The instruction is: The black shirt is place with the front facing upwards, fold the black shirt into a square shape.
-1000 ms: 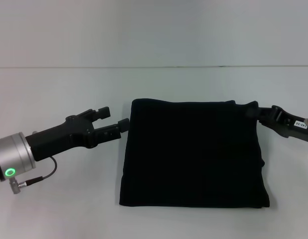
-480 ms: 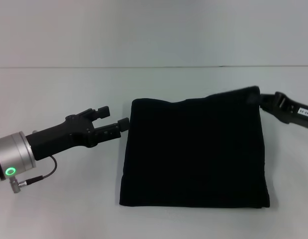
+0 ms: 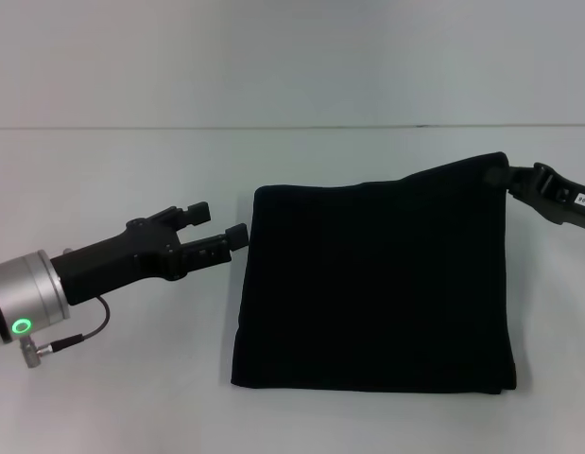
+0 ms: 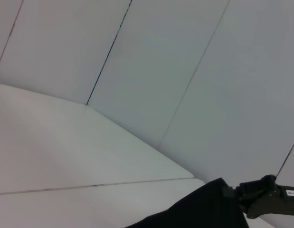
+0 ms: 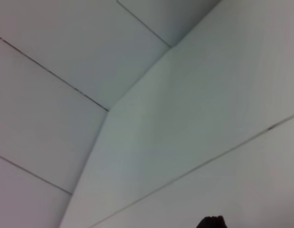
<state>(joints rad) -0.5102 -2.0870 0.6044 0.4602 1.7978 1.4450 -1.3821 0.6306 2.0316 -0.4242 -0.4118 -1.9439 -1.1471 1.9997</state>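
Black shirt (image 3: 372,284): folded to a near-square dark panel, lying on the white table (image 3: 112,397) right of centre in the head view; no lettering or label visible. Its far right corner is lifted off the surface and pulled toward the right gripper (image 3: 511,182), whose fingers are closed on that corner. Left gripper (image 3: 224,234): low over the table just beside the shirt's left edge, fingers spread apart, holding nothing. Left wrist view: shows the raised corner (image 4: 203,209) meeting the right gripper (image 4: 234,192) against the wall panels. Right wrist view: only a small dark tip of cloth (image 5: 211,222) below wall and table.
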